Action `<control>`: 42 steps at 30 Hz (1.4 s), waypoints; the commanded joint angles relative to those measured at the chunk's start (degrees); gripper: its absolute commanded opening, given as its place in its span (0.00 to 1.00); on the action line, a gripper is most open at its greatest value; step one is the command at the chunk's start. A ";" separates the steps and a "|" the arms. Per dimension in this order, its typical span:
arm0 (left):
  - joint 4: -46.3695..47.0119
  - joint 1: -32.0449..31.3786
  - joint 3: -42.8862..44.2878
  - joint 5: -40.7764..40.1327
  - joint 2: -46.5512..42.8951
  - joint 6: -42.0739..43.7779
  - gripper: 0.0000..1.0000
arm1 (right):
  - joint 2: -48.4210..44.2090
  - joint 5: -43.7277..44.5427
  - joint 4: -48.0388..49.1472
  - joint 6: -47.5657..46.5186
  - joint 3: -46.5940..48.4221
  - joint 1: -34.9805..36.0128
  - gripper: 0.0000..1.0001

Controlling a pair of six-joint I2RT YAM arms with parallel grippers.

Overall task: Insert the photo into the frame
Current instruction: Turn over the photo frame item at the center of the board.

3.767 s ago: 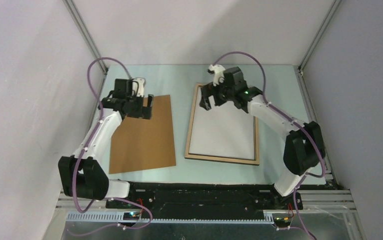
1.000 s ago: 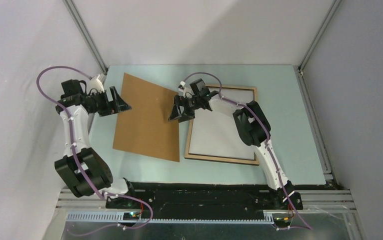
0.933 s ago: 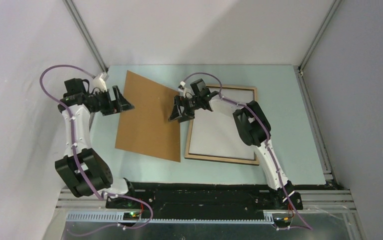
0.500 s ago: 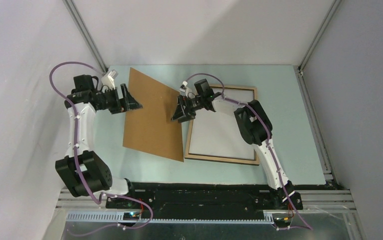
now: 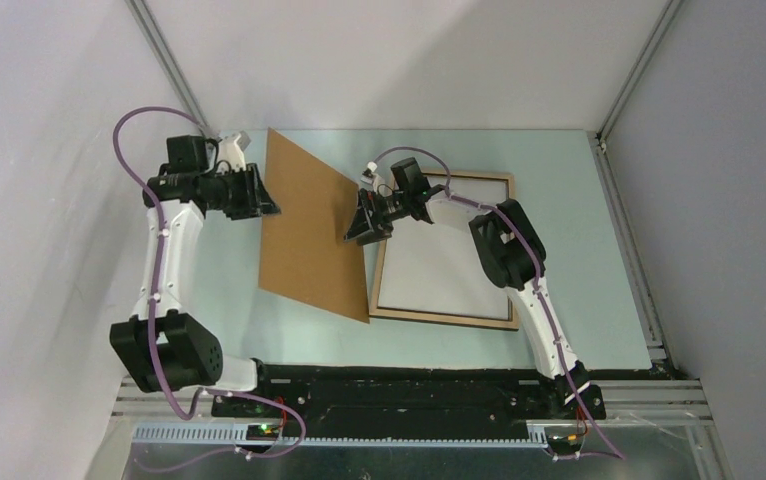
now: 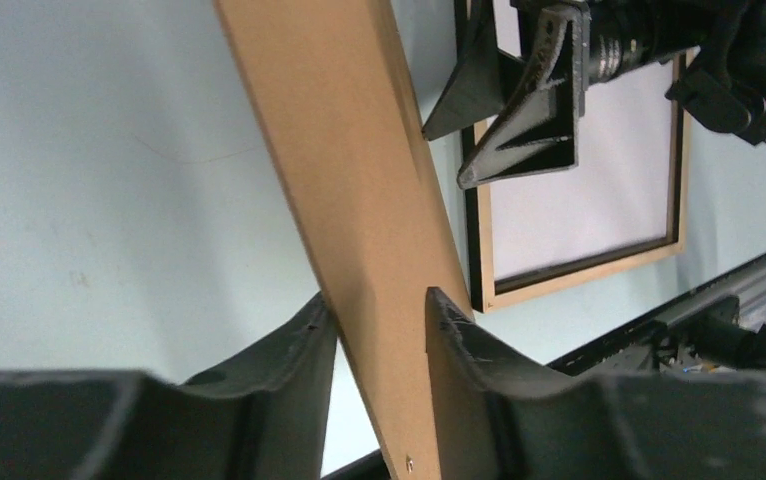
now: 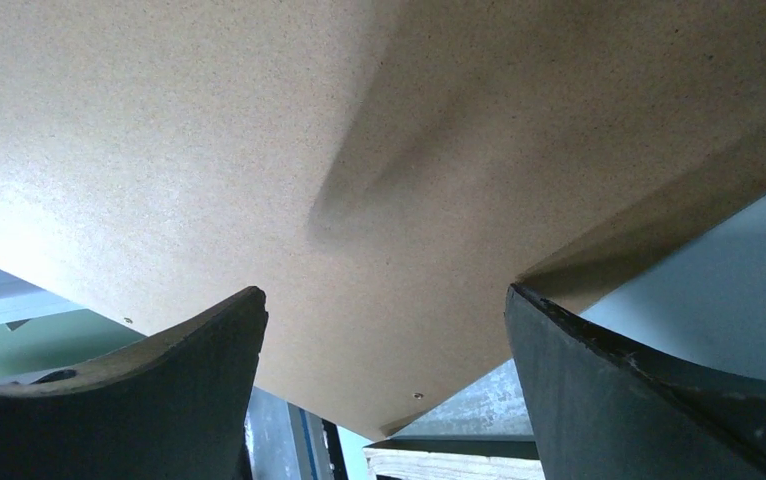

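The photo [image 5: 446, 262] lies white side up inside the frame [image 5: 444, 319]; the frame rests flat on the table [image 5: 559, 200], over on the right. Just beside it, the brown backing board [image 5: 309, 235] is tipped up, its left side lifted. The left claw [image 5: 259, 195] is closing on that lifted edge; the right claw [image 5: 362, 225] is wide open and holds nothing, its fingers by the board's right edge. I think the board goes on top next; tip it over slowly, match its corners to the frame, and lay it flat so the photo does not slide.
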 commanded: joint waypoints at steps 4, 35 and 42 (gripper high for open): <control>0.06 -1.42 5.70 -6.04 1.18 -2.78 0.11 | -4.01 -1.21 1.09 1.05 -1.33 -0.18 0.94; -9.01 -13.40 22.79 -18.79 3.73 -5.39 0.00 | -20.26 3.73 2.95 8.42 -6.49 -4.32 0.99; -8.85 -17.19 23.68 -20.43 3.58 -7.54 0.00 | -21.61 4.47 3.81 10.44 -6.91 -4.77 0.99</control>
